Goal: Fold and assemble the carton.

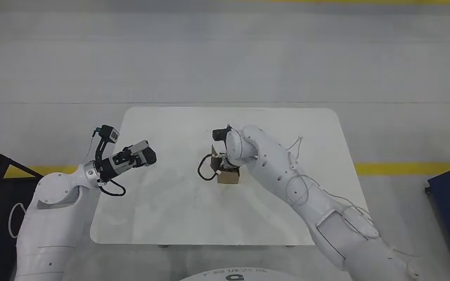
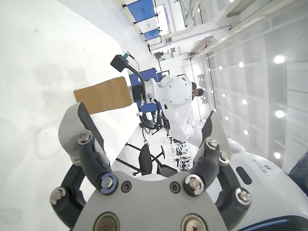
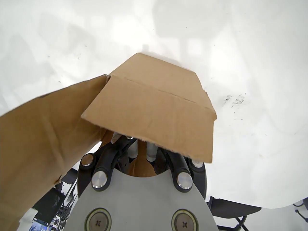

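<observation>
Grey floor (image 1: 225,56) crossed by a yellow line (image 1: 401,168) surrounds the white counter (image 1: 295,211) in the top view. Near the counter's middle is the brown carton (image 1: 229,175), tucked under the wrist of the right arm (image 1: 271,161), which stretches in from the near right corner. The left tool (image 1: 144,154) hangs over the counter's left part, well apart from the carton.

From the left wrist, the left tool's jaws stand wide apart with nothing between them. Beyond them the carton shows as a creased brown panel at the end of the right arm's wrist. I cannot tell whether it rests on the counter or clears it.

From the right wrist, the right tool (image 3: 141,149) is largely covered by a loose flap (image 3: 154,111). Its fingers (image 3: 131,145) look drawn close together on a strip of cardboard, so it appears to have the carton pinched by one wall. A side panel (image 3: 41,133) splays outward, not folded in.

The main risk, as I judge it, is that one-wall hold. Thin cardboard can buckle or swivel in the pinch once the other tool presses on a flap, and the half-formed carton could then collapse flat or slide free. A push off the crease could bend a panel the wrong way. The left tool, coming in close, could also knock the right wrist.
</observation>
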`<state>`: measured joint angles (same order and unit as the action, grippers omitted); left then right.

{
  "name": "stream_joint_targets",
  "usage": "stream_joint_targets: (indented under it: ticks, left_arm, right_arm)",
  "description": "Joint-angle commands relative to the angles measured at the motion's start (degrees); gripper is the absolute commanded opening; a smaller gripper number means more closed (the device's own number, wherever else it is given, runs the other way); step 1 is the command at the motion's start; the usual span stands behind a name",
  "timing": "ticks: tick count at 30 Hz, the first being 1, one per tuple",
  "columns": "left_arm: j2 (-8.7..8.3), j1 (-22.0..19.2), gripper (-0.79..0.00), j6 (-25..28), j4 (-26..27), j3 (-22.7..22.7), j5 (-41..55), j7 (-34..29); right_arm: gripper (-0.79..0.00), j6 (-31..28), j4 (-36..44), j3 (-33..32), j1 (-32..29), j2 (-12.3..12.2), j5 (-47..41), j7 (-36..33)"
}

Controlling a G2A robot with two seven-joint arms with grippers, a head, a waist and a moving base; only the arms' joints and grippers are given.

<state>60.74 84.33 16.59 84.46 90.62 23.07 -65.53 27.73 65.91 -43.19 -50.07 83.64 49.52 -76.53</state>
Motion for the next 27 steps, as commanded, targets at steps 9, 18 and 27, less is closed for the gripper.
stream_joint_targets:
  ticks: [9,18,27]
  left_arm:
    - [0.00,0.00,0.000,0.00,0.00,0.00,0.00,0.00]
    - [0.00,0.00,0.000,0.00,0.00,0.00,0.00,0.00]
    - [0.00,0.00,0.000,0.00,0.00,0.00,0.00,0.00]
  right_arm:
    - [-0.785,1.00,-11.77,4.88,5.21,3.56,-2.43,0.99]
    - [-0.785,1.38,-19.95,8.00,8.25,6.62,-4.46,1.36]
    - [-0.785,0.48,-23.51,8.02,9.45,8.31,-6.56,5.26]
